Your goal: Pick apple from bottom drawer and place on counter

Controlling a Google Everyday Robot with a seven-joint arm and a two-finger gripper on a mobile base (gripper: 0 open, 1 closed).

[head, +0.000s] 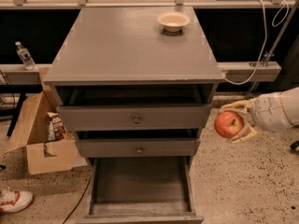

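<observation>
One apple (229, 124): red, in the air right of the cabinet, level with the top drawer.
Hand (237, 122): right of the cabinet, fingers clasped around the apple.
Bottom drawer (140, 185): pulled out, grey floor showing.
Desk (126, 45): grey top, carrying a cream bowl (173, 20) near its back right corner.
Box (37, 139): cardboard, open, left of the cabinet.

Grey counter (126, 50), cream bowl (173, 20) at back right; gripper (235, 123) with apple (228, 124) off right side.
</observation>
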